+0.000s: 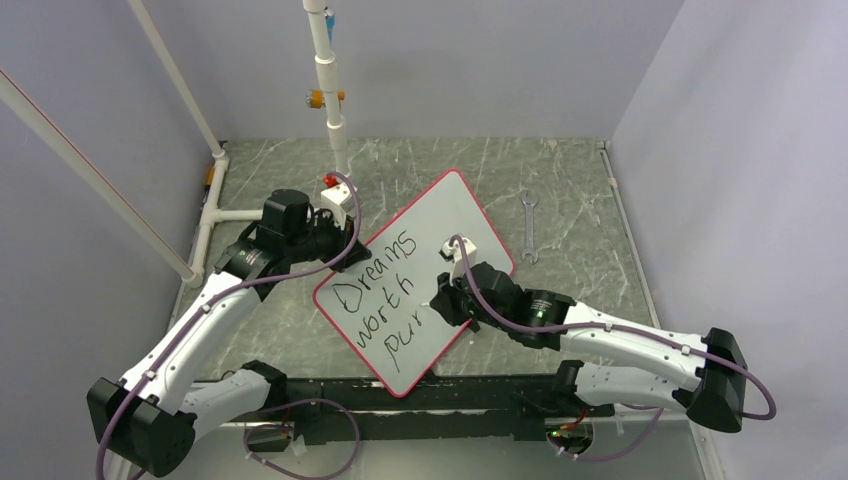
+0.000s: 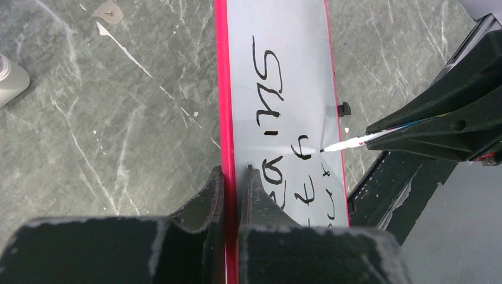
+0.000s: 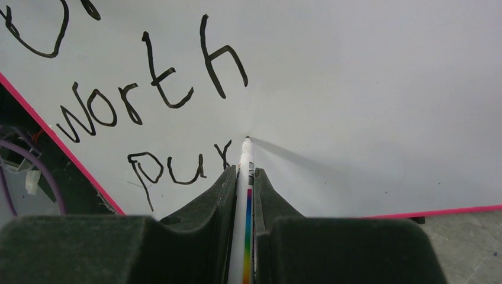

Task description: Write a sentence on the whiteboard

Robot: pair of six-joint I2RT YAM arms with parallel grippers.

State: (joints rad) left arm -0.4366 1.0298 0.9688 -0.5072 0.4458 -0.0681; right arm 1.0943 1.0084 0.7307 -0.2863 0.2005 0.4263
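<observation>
Two words done: "Dreams" and "worth", the top two lines of the sentence (image 1: 385,300), black and easy to read.
Third line: "pur" only; it reads as a word just begun, so I judge more letters are due.
Whiteboard (image 1: 455,215): set cornerwise on the table (image 1: 600,200) between the two arms, one corner close to the arm bases. I cannot tell whether it lies quite flat.
Left gripper (image 2: 235,173): jaws closed on the board's red rim at its far-left edge, steadying it.
Right gripper (image 3: 244,173): jaws clamped on the marker (image 3: 245,201), which sticks out between the fingers.
Marker tip: at the board just right of the "r", touching or very nearly so.
Room left: bare white to the right of "pur", enough for several letters by my judgement.
Progress: past halfway, I'd say; the writing is in hand but not finished.
Elsewhere: wrench (image 1: 528,228) on the table, apart from the board.
</observation>
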